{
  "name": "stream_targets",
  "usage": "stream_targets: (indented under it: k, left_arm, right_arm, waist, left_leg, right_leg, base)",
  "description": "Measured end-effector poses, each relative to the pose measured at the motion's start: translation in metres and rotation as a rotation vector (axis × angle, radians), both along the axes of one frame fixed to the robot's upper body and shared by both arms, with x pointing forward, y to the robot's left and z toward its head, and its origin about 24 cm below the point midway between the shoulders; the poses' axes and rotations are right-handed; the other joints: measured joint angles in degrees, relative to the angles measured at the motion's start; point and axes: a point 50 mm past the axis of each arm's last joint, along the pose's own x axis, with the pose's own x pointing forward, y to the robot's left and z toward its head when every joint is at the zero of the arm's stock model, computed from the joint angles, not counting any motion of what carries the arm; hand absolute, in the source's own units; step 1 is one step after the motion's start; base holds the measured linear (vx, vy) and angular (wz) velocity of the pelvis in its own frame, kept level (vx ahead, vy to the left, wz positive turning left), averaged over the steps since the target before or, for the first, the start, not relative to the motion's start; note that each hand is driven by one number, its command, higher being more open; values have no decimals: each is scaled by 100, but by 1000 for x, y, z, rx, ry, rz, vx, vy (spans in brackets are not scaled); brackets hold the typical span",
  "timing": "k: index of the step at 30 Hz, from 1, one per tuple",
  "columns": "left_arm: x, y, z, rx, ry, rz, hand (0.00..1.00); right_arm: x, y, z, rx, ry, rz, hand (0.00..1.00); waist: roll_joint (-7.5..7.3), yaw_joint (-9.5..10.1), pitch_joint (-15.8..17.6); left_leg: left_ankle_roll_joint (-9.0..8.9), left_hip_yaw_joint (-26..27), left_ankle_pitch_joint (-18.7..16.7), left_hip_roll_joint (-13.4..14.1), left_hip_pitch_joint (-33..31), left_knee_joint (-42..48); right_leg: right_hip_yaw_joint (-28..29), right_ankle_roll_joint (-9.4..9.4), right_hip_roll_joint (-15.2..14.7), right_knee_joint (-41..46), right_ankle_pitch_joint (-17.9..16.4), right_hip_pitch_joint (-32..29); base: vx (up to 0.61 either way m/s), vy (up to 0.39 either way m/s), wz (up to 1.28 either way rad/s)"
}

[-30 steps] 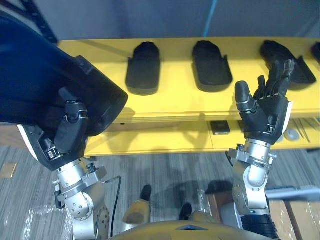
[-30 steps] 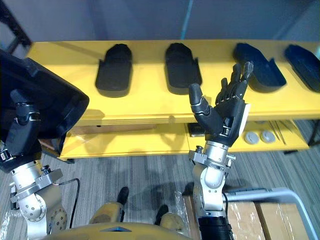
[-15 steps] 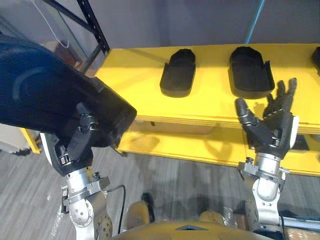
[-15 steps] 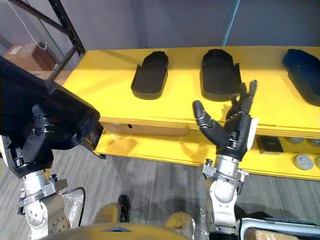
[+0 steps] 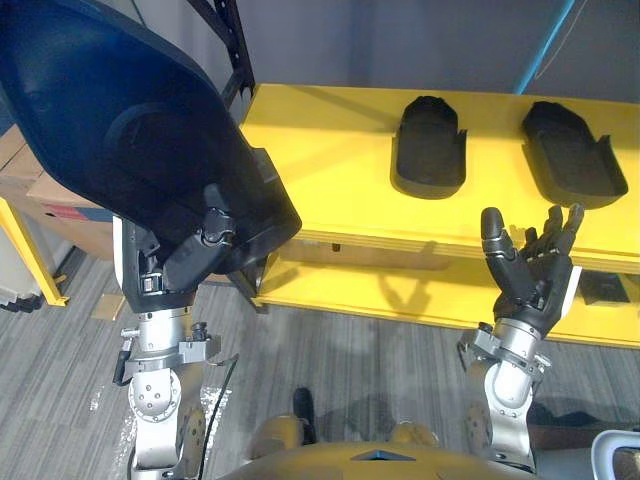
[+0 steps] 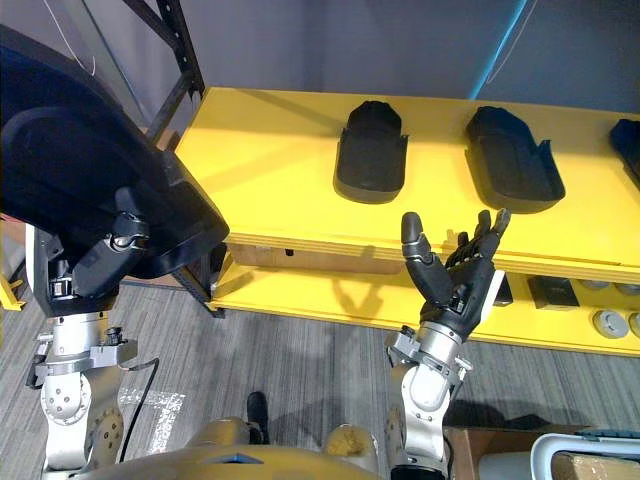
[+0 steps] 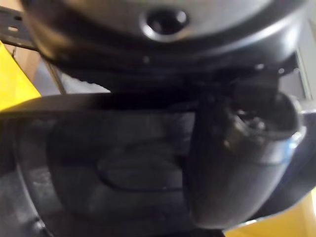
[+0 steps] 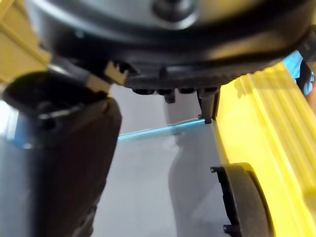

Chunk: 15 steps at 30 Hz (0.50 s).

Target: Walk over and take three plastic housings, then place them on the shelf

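— Well, starting on our left: what are we carrying in the left hand point(image 5: 185, 262)?

— We have a large dark navy plastic housing point(image 5: 110, 120), a deep curved shell, raised high beside the shelf's left end. Our thumb is clamped over its lower rim with the fingers behind the wall, so we grip it by the edge alone.

— How do we expect it to handle?

— We judge it stiff and light for its bulk, but smooth-skinned. Held at one edge it may swing or slide in the pinch. The rim where the wall turns looks the soundest hold to us; the broad dome offers nothing to close on.

— And further right?

— We see the yellow wooden shelf point(image 5: 330, 150), its left stretch bare, which seems to us the natural spot for the held shell. Then comes a similar black trough-shaped plastic housing point(image 5: 430, 148) lying flat on the board, and a second black housing point(image 5: 570, 150) well apart from it.

— Would those handle alike?

— Probably: rigid and light. Their raised side walls look like the places to pinch.

— And the right hand point(image 5: 530, 272)?

— We hold it before the shelf's front edge, palm up, fingers straight and spread, grasping nothing.
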Motion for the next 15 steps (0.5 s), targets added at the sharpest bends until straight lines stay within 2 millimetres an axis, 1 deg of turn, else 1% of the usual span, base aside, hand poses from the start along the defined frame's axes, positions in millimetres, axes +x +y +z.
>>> stream_targets:
  k: [1, 2, 3, 5, 7, 8, 9, 10, 11, 13, 15]
  left_arm:
    - [1, -4, -3, -30, 15, -3, 0]
    - [2, -7, -4, -44, 26, -12, 0]
    - [3, -10, -6, -51, 39, -19, 0]
    - [4, -11, -11, -58, 61, -20, 0]
    - [4, -9, -14, -81, 75, -21, 0]
    - [0, -6, -20, -139, 97, -18, 0]
    - [-1, -5, -22, -153, 106, -12, 0]
    - [-4, -2, -25, -150, 126, 13, 0]
    - [-6, -1, -28, -153, 141, 26, 0]
    - [-9, 0, -36, -168, 184, 57, 0]
    - [-12, 0, -41, -184, 210, 95, 0]
  right_arm:
    - [-3, -2, -2, -29, 30, -11, 100]
    - [-5, -4, -6, -36, 59, -24, 100]
    - [-9, -6, -10, -26, 93, -46, 100]
    - [-14, -12, -16, -46, 147, -114, 100]
    - [-17, -17, -18, -40, 162, -153, 100]
    - [-20, -20, -24, -34, 190, -182, 100]
    - [-21, -21, -26, -38, 201, -194, 100]
    - [-24, -22, -32, -55, 233, -213, 100]
    - [-26, -23, -35, -54, 252, -220, 100]
    - [-40, -27, -50, -39, 328, -274, 100]
    - [-62, -36, -70, 7, 435, -366, 100]
  waist:
    - [64, -86, -3]
    - [76, -88, -5]
    - [70, -87, -1]
    - [63, -89, 3]
    - [49, -85, 12]
    - [23, -82, 26]
    - [16, -74, 31]
    - [-32, -51, 64]
    - [-35, -53, 73]
    - [9, -46, 88]
    - [91, -35, 133]
  left_leg:
    - [10, -43, 111, -79, -1, -107]
    - [-10, -45, 186, -115, -2, -165]
    - [9, -33, 251, -146, -4, -189]
    - [14, -34, 256, -169, 16, -175]
    - [12, -16, 254, -166, 55, -173]
    - [-8, 46, 223, -146, 122, -151]
    - [-32, 87, 161, -123, 118, -89]
    - [-55, 179, -8, -90, 83, 141]
    - [-62, 225, -116, -54, 54, 311]
    - [-111, 329, -600, 139, -146, 1062]
    - [-178, 408, -1004, 399, -318, 1863]
  right_leg:
    - [135, -85, 85, -334, 74, 146]
    - [178, -50, 81, -432, 163, 149]
    - [205, -33, 54, -431, 196, 132]
    - [290, -35, 27, -352, 193, 130]
    - [335, -47, 24, -307, 184, 135]
    - [460, -92, 22, -231, 149, 143]
    - [485, -107, 18, -206, 136, 142]
    - [607, -81, 23, -118, 5, 141]
    - [628, -87, 25, -46, -36, 141]
    - [749, -113, 61, 242, -253, 125]
    - [852, -164, 135, 591, -514, 92]
  base:
    - [31, 62, 15]
    - [53, 77, 12]
    - [48, 62, 2]
    - [61, 43, 6]
    - [31, 13, -5]
    - [1, -3, -17]
    - [-6, -3, -29]
    - [-9, -14, -25]
    - [-24, -31, -32]
    - [-33, -40, -30]
    - [-12, 2, -32]
